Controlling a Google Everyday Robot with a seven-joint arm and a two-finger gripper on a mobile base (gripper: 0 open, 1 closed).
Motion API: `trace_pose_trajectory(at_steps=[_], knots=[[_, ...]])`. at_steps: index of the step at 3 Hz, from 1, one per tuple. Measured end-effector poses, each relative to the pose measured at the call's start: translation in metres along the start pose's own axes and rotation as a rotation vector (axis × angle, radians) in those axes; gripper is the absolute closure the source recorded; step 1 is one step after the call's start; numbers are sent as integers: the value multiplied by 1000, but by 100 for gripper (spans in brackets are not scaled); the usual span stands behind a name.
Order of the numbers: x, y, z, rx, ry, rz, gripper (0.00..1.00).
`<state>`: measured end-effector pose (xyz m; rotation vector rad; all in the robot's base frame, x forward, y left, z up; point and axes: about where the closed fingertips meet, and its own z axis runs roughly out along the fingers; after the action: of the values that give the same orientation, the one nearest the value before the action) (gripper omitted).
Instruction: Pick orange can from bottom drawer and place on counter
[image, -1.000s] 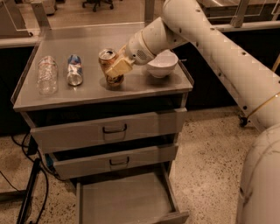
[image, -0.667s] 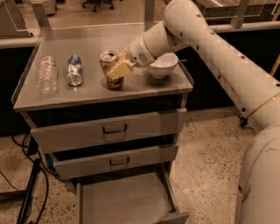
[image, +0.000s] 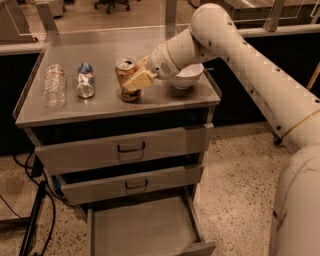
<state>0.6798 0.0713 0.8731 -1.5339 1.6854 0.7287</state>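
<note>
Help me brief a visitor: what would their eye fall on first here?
The big white arm reaches over the counter, its hand at the orange can, which stands mid-counter beside a white bowl. Below, the bottom drawer stands pulled open.

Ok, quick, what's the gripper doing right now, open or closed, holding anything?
Gripper: closed on the orange can, which stands upright on the counter.
</note>
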Motion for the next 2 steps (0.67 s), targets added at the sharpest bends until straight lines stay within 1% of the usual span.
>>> trace_pose_trajectory(at_steps=[1, 2], knots=[[0, 0, 0, 0, 0, 0, 81], [0, 0, 0, 0, 0, 0, 58]])
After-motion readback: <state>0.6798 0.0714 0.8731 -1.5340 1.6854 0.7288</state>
